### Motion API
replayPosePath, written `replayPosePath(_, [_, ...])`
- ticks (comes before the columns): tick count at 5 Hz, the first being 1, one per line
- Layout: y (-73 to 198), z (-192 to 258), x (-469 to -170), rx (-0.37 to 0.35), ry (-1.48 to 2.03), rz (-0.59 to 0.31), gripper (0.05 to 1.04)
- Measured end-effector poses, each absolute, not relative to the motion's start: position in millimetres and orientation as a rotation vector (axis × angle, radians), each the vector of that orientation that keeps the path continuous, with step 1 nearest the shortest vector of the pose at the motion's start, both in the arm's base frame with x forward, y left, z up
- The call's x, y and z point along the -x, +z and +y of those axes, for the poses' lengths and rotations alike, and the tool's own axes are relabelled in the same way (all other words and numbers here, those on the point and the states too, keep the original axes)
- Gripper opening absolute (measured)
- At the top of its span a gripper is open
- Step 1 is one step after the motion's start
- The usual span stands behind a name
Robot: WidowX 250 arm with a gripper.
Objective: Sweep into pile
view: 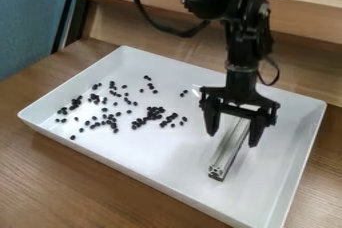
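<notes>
Straddling the metal bar point(228, 153), likely the sweeping edge, in the tray point(133, 169) right of centre.
Gripper point(232, 138) spread wide at right of centre, bar between its fingers, apparently unclamped; dark beads point(153, 113) scattered from left to centre; bare tray floor between them and the bar should give a leftward sweep room; the raised rim should keep beads in but could catch the bar's end.

Office or lab, unclear which: brown wood-grain table point(73, 179) under a white rectangular tray point(170, 159), blue fabric surface point(27, 19) behind.
</notes>
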State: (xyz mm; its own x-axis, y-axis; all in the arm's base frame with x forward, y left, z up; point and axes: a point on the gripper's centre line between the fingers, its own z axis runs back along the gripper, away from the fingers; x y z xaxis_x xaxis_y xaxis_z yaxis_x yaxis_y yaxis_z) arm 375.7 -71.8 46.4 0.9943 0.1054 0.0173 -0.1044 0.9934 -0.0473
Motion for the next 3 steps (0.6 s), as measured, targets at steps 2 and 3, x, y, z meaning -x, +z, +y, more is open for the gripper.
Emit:
replayPosePath(2, [28,-75,-370,0.037,0.086,-0.051,0.660])
replayPosePath(3, [28,-76,-371,0.074,0.077,-0.080,0.408])
